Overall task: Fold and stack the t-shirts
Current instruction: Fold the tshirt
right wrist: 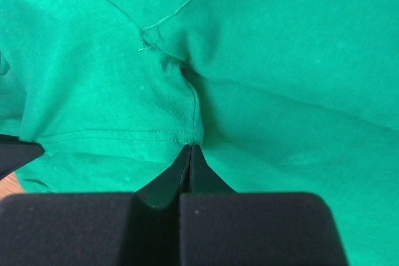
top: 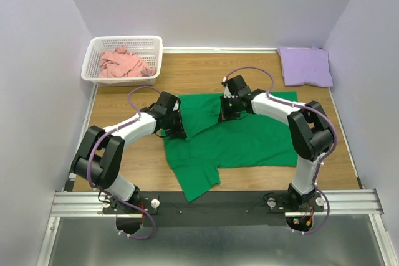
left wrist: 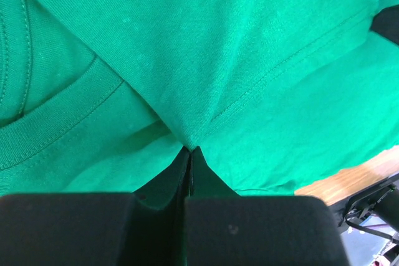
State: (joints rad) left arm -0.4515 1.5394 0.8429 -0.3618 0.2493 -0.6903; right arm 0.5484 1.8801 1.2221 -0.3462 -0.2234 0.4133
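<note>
The green t-shirt lies spread on the wooden table, with its upper left part drawn over toward the middle. My left gripper is shut on a pinch of the green t-shirt at its left side, near the collar. My right gripper is shut on a hemmed edge of the green t-shirt at its top middle. The lavender t-shirt lies folded at the back right. The salmon pink t-shirt lies crumpled in the basket.
A white lattice basket stands at the back left corner. Bare wooden table shows left of the shirt and along the right edge. White walls close in on three sides. A black rail runs along the near edge.
</note>
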